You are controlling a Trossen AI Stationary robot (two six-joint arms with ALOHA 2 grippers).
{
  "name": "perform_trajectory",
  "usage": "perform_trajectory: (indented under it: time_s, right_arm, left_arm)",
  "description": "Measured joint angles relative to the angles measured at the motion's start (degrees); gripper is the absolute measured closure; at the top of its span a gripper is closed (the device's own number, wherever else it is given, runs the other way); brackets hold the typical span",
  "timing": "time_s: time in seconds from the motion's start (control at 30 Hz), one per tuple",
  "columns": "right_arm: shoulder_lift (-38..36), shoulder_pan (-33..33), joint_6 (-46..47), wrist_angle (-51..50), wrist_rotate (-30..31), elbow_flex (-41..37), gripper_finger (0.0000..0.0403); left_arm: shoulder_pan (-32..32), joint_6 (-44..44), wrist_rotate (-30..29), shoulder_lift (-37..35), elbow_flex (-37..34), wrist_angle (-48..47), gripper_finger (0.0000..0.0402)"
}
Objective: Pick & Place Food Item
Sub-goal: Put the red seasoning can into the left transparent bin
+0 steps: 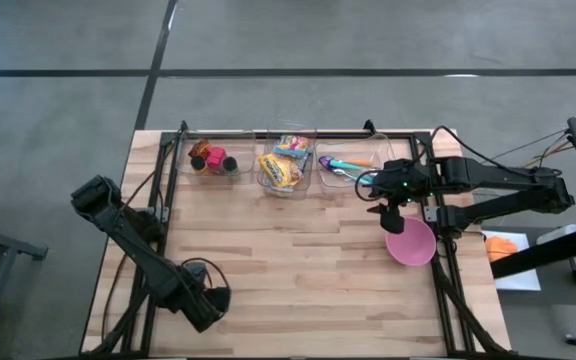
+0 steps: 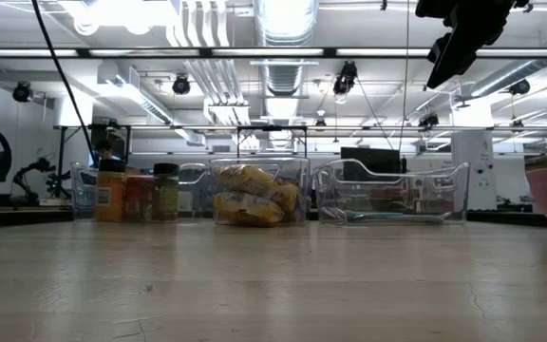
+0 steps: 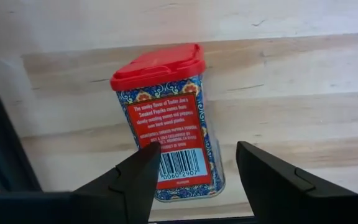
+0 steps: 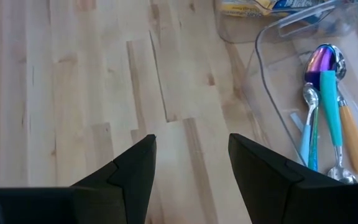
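A spice tin with a red lid and a blue patterned body lies on its back on the wooden table, label and barcode up. My left gripper is over it at the table's near left, pointing down and open. One finger shows in front of the tin's bottom corner and the other stands off to its side, and no touch shows. In the high view the gripper hides the tin. My right gripper hangs open above the table's right side, holding nothing.
Three clear bins stand along the far edge: spice jars, snack packets and spoons. A pink bowl sits at the right edge, under my right arm. Dark frame rails run along the table's sides.
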Motion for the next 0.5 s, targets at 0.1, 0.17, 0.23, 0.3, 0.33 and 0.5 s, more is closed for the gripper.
perform_trajectory:
  time_s: [0.1,0.17,0.23,0.3,0.33,0.5]
  right_arm:
    - [0.00,0.09,0.28,0.00,-0.04,-0.02,0.0203]
    - [0.00,0.09,0.36,0.02,-0.07,-0.02,0.0203]
    - [0.00,0.09,0.41,0.04,-0.07,-0.02,0.0203]
    - [0.00,0.09,0.42,0.04,-0.05,-0.02,0.0203]
    - [0.00,0.09,0.42,0.06,-0.05,-0.02,0.0203]
    - [0.00,0.09,0.42,0.07,-0.07,-0.02,0.0203]
  left_arm:
    - [-0.05,0.00,0.09,-0.59,0.41,-1.27,0.0178]
    - [-0.04,0.01,-0.55,-0.91,0.79,-2.93,0.0178]
    - [0.00,-0.05,-0.68,-1.39,1.14,-3.67,0.0178]
    - [0.00,-0.26,-0.72,-1.69,1.54,-4.43,0.0178]
    - [-0.05,-0.28,-0.72,-1.70,1.70,-4.70,0.0178]
    - [0.00,-0.87,-0.50,-1.90,1.71,-5.35,0.0178]
